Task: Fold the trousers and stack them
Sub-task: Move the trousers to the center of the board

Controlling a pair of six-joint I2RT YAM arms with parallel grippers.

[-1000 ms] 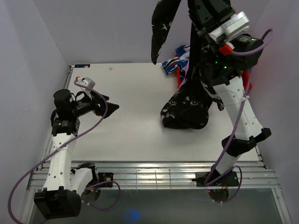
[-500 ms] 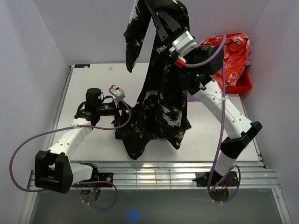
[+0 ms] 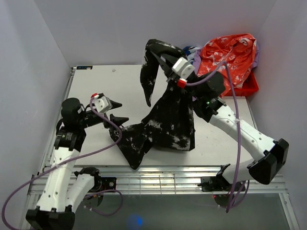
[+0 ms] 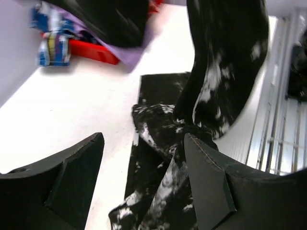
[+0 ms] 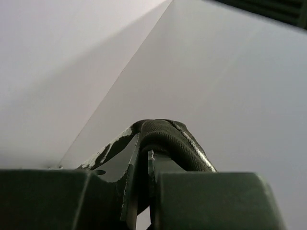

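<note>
**2 arms, 1 pair of trousers: right gripper gripping, left gripper gaping**

The right gripper (image 3: 165, 60) is pinching a fold of the trousers (image 3: 168, 124) between closed jaws above the table (image 3: 96, 86). The cloth is hanging and pooling toward 7 o'clock, near the front edge. The left gripper (image 3: 120, 111), jaws wide and holding nothing, is facing the pooled cloth from 9 o'clock; whether they are touching is unclear. Bare tabletop is showing from 9 to 12 o'clock. At 1 o'clock an orange-red garment (image 3: 228, 55) is hiding most of a red bin (image 3: 249, 86).
</note>
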